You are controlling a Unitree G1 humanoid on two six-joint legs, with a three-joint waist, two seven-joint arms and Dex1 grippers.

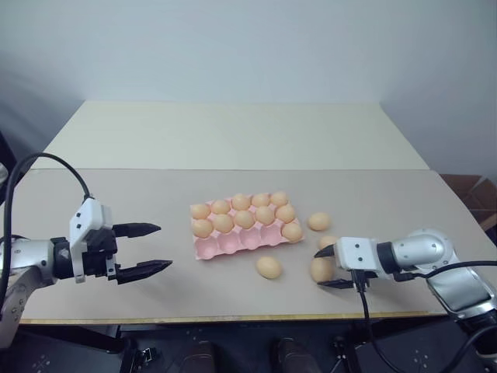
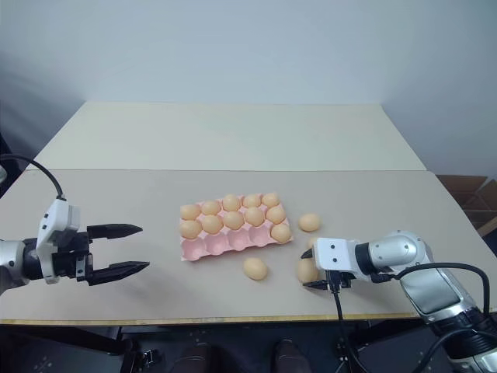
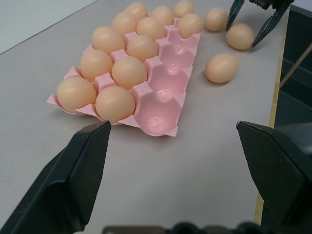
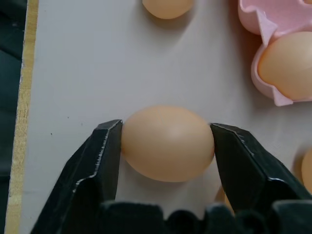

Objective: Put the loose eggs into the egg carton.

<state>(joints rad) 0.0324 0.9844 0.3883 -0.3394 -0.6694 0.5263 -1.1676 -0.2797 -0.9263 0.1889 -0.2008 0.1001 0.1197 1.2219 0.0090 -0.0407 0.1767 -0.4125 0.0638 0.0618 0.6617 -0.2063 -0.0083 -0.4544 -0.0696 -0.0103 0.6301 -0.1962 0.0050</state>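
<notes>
Egg (image 4: pixel 168 143) lying between the right gripper (image 1: pixel 329 266) fingers (image 4: pixel 100 161), long axis spanning straight from one pad to the other, both pads touching its ends, resting on the table (image 1: pixel 155 210) near the front edge. Just behind the far finger, second loose egg (image 1: pixel 269 267), long axis roughly along the table edge. Farther out, two more loose eggs (image 1: pixel 318 221) beside the egg carton (image 1: pixel 233 242), its nearest row mostly bare cups. Left gripper (image 1: pixel 147 249) spread wide, holding nothing, tips aimed toward the carton, well apart from it.
</notes>
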